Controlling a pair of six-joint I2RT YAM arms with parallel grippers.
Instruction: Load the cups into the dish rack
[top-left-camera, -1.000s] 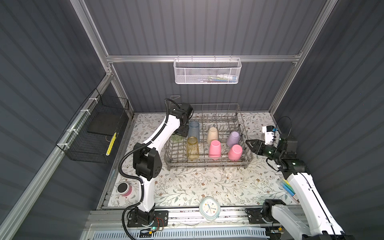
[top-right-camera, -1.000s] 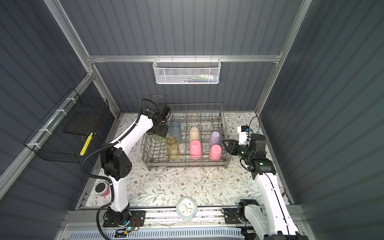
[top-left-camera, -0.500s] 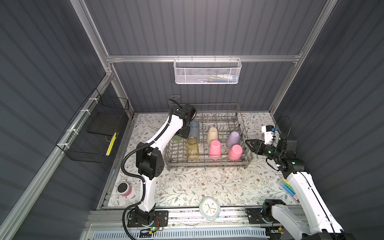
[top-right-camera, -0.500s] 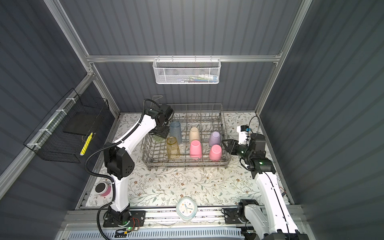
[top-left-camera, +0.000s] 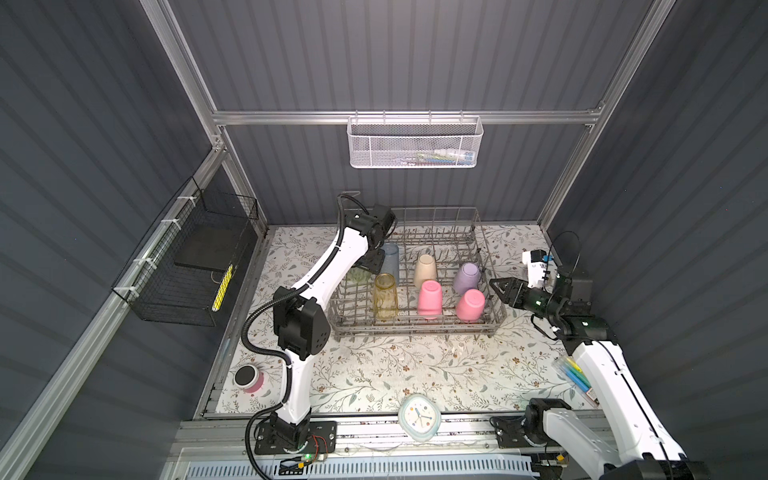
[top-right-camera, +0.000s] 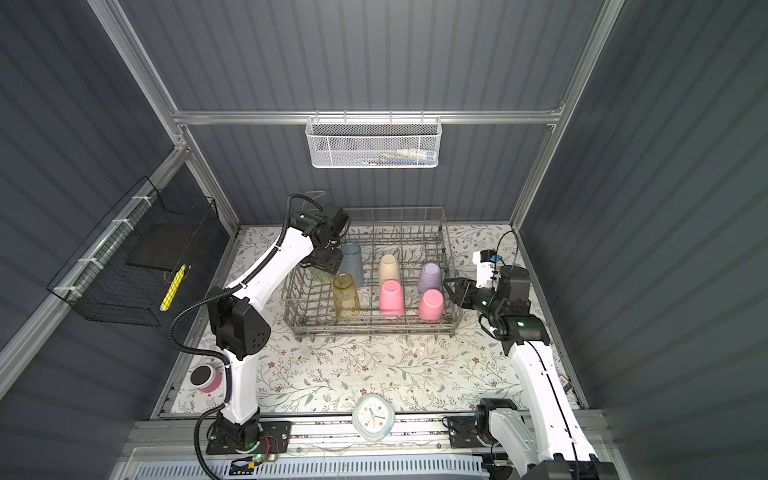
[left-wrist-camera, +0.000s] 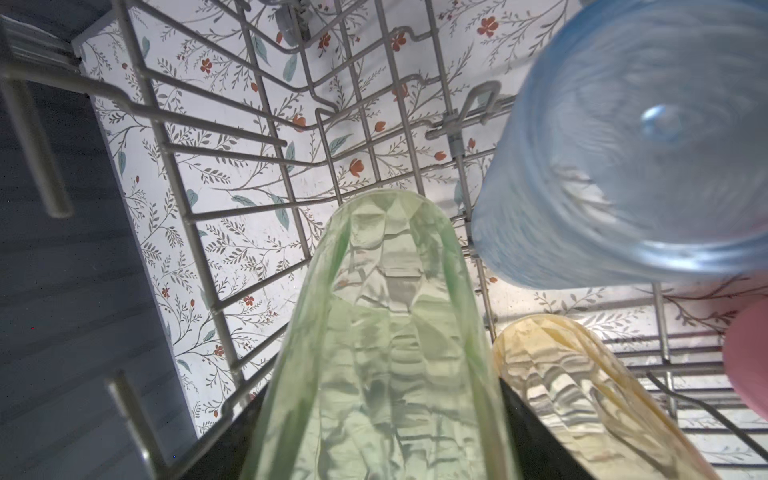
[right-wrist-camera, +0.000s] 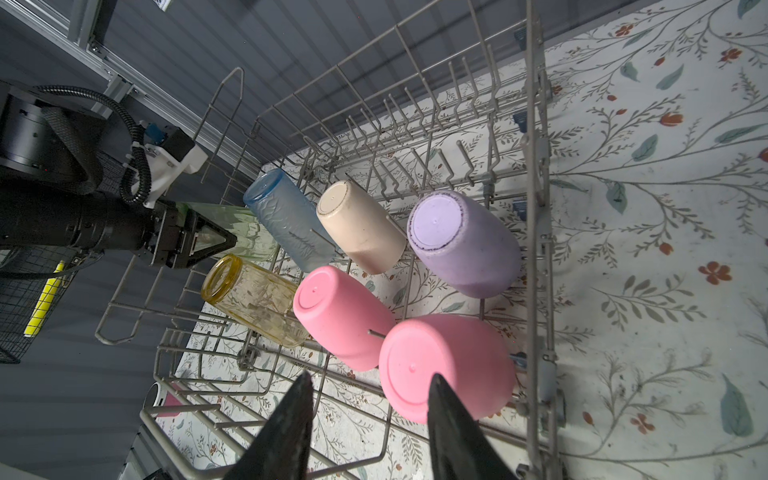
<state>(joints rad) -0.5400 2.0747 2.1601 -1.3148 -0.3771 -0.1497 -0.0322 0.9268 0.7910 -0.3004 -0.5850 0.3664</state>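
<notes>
The grey wire dish rack (top-left-camera: 415, 328) (top-right-camera: 374, 330) stands at the back of the table. In it are blue (top-left-camera: 390, 257), yellow (top-left-camera: 385, 297), beige (top-left-camera: 424, 270) and lavender (top-left-camera: 467, 277) cups and two pink cups (top-left-camera: 430, 297) (top-left-camera: 470, 305). My left gripper (top-left-camera: 362, 270) (left-wrist-camera: 382, 424) (right-wrist-camera: 232, 230) is shut on the translucent green cup (top-left-camera: 355, 275) (left-wrist-camera: 386, 332) (right-wrist-camera: 249, 228), held low inside the rack's left side next to the blue cup (left-wrist-camera: 623, 145). My right gripper (top-left-camera: 498, 289) (right-wrist-camera: 370, 382) stands open and empty at the rack's right side, near a pink cup (right-wrist-camera: 444, 365).
A white mesh basket (top-left-camera: 415, 143) hangs on the back wall and a black wire basket (top-left-camera: 187, 266) on the left wall. A short pink cylinder with a black top (top-left-camera: 248, 377), a clock (top-left-camera: 419, 422) and a pack of markers (top-left-camera: 575, 376) lie near the front.
My left arm has shifted slightly further over the rack with the green cup still in its grip. The right arm has hardly moved.
</notes>
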